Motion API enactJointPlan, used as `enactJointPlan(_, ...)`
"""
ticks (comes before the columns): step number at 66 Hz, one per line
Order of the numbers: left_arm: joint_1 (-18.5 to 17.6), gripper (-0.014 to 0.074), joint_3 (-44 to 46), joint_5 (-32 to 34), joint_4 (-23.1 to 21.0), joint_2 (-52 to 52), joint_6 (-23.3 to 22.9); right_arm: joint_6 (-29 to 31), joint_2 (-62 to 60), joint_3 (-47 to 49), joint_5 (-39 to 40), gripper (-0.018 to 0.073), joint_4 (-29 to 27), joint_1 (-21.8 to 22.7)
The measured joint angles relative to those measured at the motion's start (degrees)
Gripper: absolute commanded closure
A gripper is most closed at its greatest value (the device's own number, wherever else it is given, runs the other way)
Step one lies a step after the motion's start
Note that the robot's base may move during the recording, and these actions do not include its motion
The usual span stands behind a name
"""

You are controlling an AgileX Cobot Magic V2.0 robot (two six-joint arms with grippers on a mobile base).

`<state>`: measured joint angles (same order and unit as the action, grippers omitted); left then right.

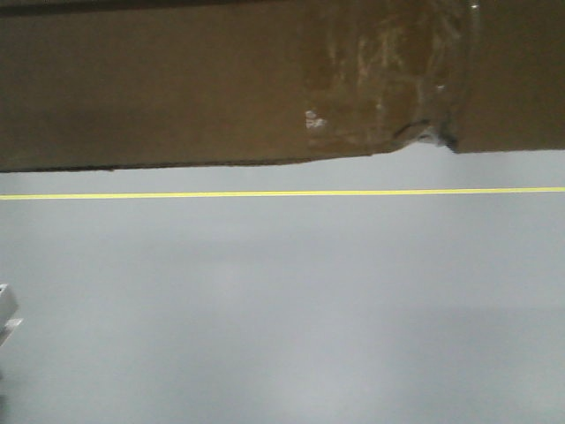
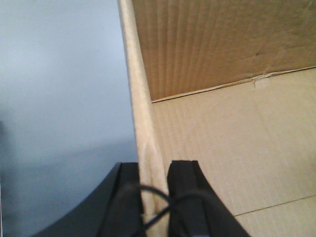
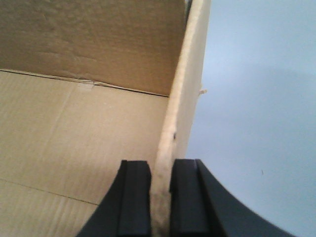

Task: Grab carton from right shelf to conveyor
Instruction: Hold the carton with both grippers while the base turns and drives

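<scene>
Above the grey floor, the carton fills the top of the front view from the left edge to the right. Its brown side faces the camera. A wide patch of clear tape shines on the right part of that side. Just under the tape, a small torn notch breaks the lower edge. Below the carton's lower edge, a thin yellow line crosses the floor from side to side. A small white object shows at the left border; I cannot tell what it is.

From the left wrist, the left gripper is pinching the carton's left wall. One black finger sits on the outer side, toward the floor. The other finger sits on the inner side, over the carton's pale ribbed inside. Both press against the edge of the wall.

From the right wrist, the right gripper is pinching the opposite wall in the same way. One finger is inside the open carton and the other is outside. The floor lies beyond the outer finger. The carton's top is open in both wrist views, with a fold line running where the bottom meets the far inner wall.
</scene>
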<state>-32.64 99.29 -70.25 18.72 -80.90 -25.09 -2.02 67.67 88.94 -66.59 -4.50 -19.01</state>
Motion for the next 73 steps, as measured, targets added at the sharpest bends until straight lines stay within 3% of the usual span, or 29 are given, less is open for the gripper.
enactJointPlan(73,0.0,0.0613,0.0,0.4,2.4,0.0,0.0,0.0,0.0,0.0,0.7,0.0629,-0.6,0.0)
